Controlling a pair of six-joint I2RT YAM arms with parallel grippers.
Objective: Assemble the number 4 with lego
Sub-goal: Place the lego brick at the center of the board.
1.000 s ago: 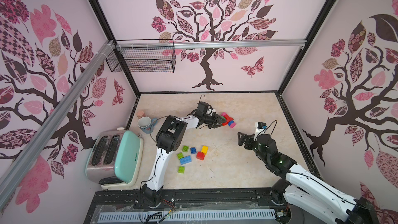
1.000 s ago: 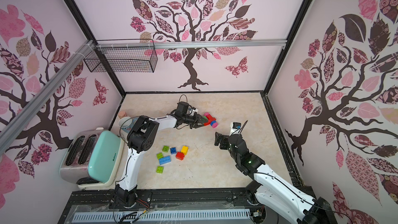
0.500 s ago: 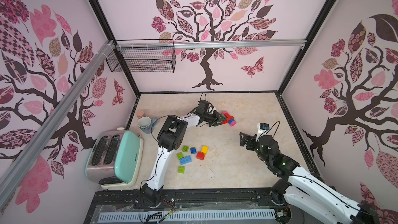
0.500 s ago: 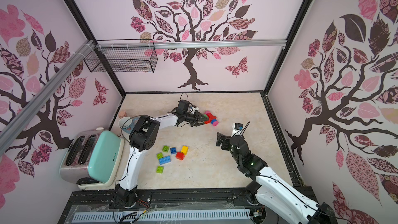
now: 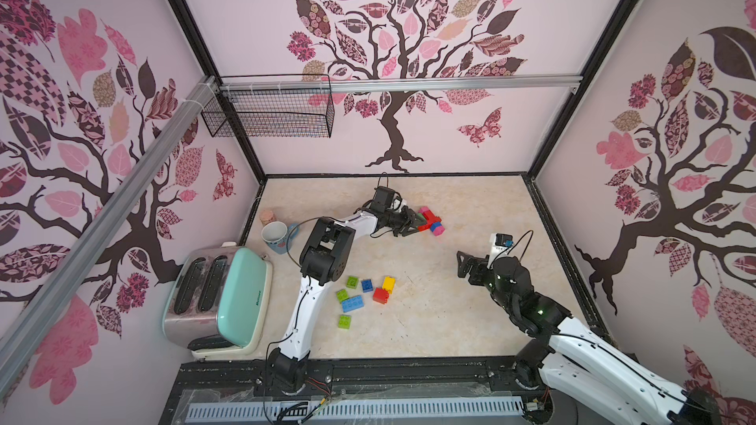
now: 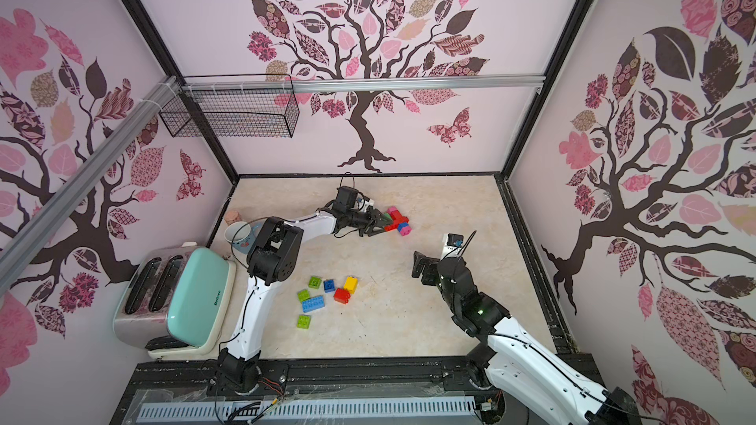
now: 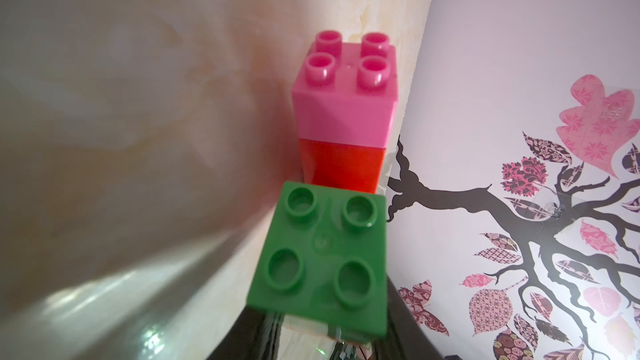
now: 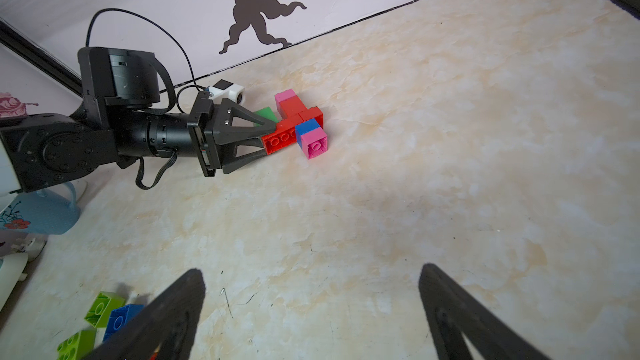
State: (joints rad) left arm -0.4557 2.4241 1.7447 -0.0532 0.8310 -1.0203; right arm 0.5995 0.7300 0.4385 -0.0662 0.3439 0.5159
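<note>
Since a second ago: the left pincer has crept a touch farther across the table. The built piece has gone with it. The right arm has barely shifted.

Risks, near to far:
- Loose bricks: seven of them, scattered just beside the left arm's elbow and well apart from the build. My guess is that a careless pull-back of that arm could knock them.
- Right pincer: jaws spread wide with nothing between them, hovering over bare table to the right of both the loose bricks and the build. It braces nothing, so any push from the left arm goes unopposed.
- Built piece: lies on its side toward the far wall, with red, pink and blue bricks joined. The green brick is at the end nearest the left pincer.
  - In the left wrist view the green brick looks slightly turned against the pink brick and the red one behind it. I cannot tell whether it is seated.
  - If it is let go half-engaged, it may drop off.
  - If it is pressed harder, the whole piece may skid on the smooth top.

Poses, near to far:
- Right arm: folded low from the near right corner, wrist aimed toward the build.
- Left arm: rises from its base, elbow bent, forearm stretched nearly level to the far side.
  - Its jaws are narrow around the green brick, and the fingertips reach the end of the long red brick.
  - I cannot tell whether it is pinching or slackening.
</note>
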